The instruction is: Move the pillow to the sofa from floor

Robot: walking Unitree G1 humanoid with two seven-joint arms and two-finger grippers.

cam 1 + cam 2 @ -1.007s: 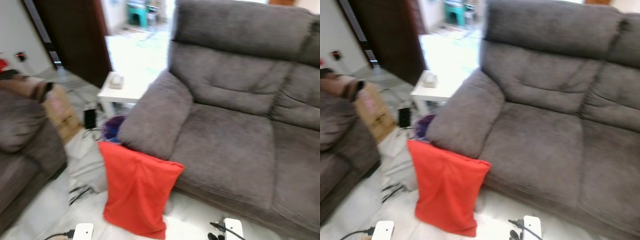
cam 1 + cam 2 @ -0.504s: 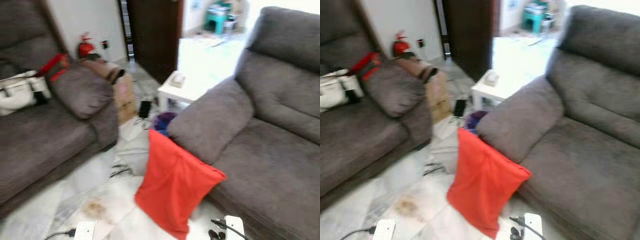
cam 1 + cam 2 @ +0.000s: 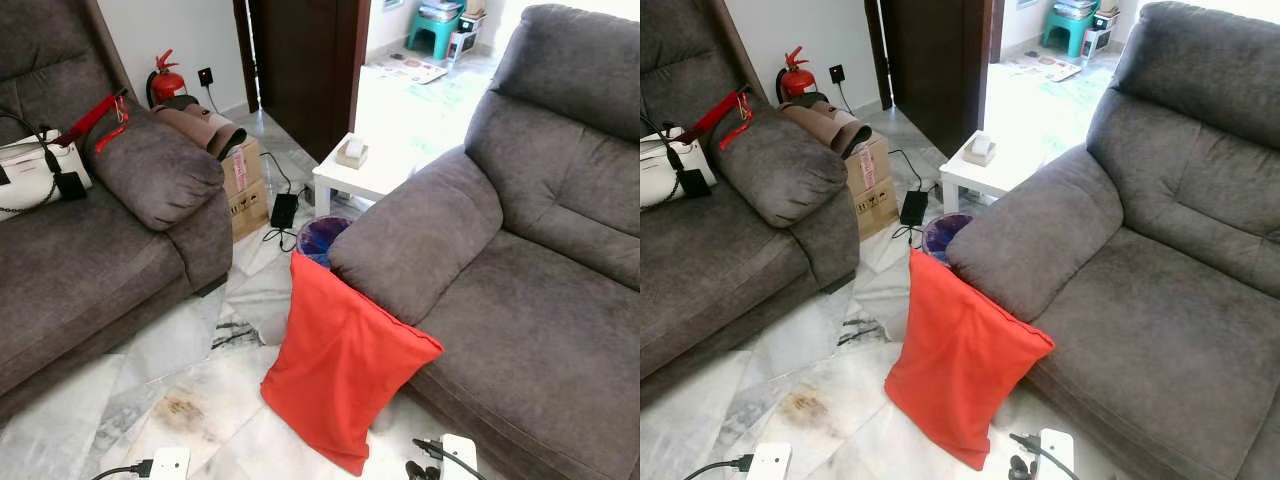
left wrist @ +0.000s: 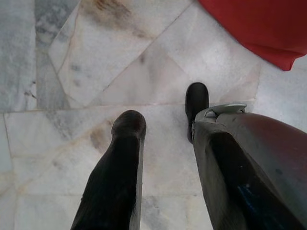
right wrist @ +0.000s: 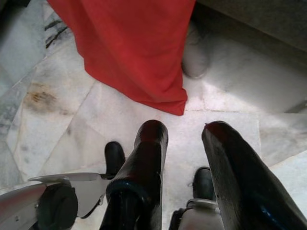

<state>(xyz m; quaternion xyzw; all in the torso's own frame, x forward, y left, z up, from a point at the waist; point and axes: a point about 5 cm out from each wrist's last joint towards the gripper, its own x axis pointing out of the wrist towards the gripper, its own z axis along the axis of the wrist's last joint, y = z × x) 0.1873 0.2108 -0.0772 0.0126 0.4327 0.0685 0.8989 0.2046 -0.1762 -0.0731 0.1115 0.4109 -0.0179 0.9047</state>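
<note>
The red pillow [image 3: 345, 375] is standing on the marble floor [image 3: 190, 390], leaning against the front of the grey sofa [image 3: 520, 330] just below its armrest [image 3: 420, 235]. The left gripper [image 4: 163, 122] is hanging over bare floor with its fingers spread, holding nothing, the pillow's corner off to one side. The right gripper [image 5: 184, 132] is hovering just short of the pillow's lower edge, fingers apart and empty. A second sofa [image 3: 90, 250] is sitting opposite, beside a cardboard box.

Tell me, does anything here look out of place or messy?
Yes. A red pillow stands on the floor, leaning against the grey sofa instead of lying on it. A brownish stain marks the tiles beside it, and cables trail across the floor.
</note>
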